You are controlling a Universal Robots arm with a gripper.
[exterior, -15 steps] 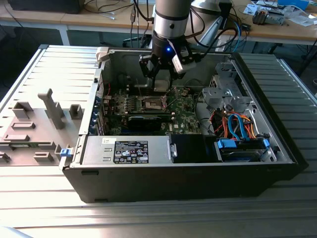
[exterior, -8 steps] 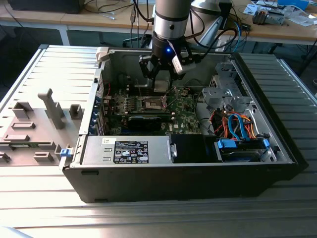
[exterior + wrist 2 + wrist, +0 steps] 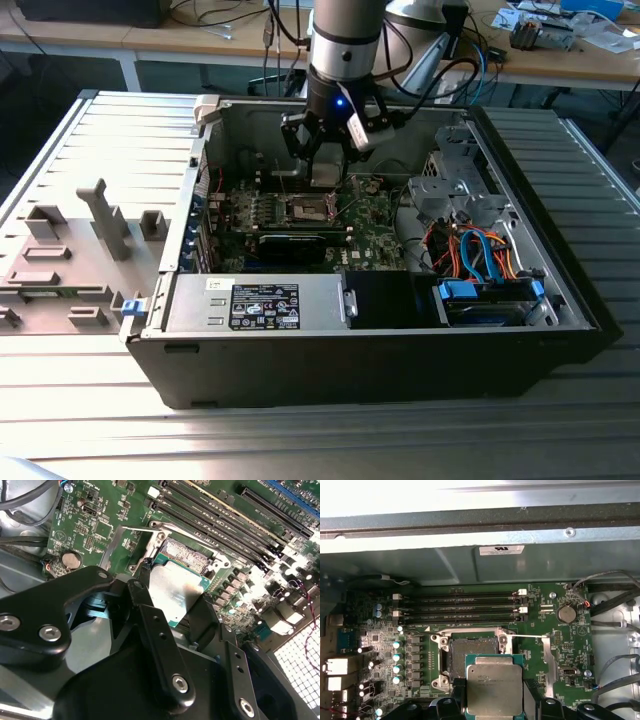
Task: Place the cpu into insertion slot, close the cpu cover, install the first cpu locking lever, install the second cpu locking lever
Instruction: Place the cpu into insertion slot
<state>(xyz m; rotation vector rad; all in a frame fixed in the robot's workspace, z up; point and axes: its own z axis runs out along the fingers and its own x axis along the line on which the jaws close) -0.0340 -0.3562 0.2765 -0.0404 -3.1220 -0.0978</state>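
My gripper [image 3: 326,160] hangs inside the open computer case, shut on the cpu [image 3: 326,172]. In the second wrist view the cpu [image 3: 175,591] shows its silver face and green edge between two black fingers [image 3: 145,582]. It hovers just above and partly over the insertion slot [image 3: 186,555]. In the first wrist view the cpu [image 3: 494,689] overlaps the near edge of the dark square insertion slot [image 3: 469,651], which lies open with a silver rim. The cpu cover [image 3: 550,662] stands swung open beside the slot, and it is the silver plate [image 3: 117,545] in the second wrist view. A thin lever wire [image 3: 526,636] sticks out by the slot.
Four long memory slots [image 3: 457,607] run beside the socket. A long black card [image 3: 292,243] and the power supply [image 3: 262,303] lie toward the front. Drive cage and blue and orange cables [image 3: 478,255] fill the exterior view's right. Case walls [image 3: 205,150] enclose the board.
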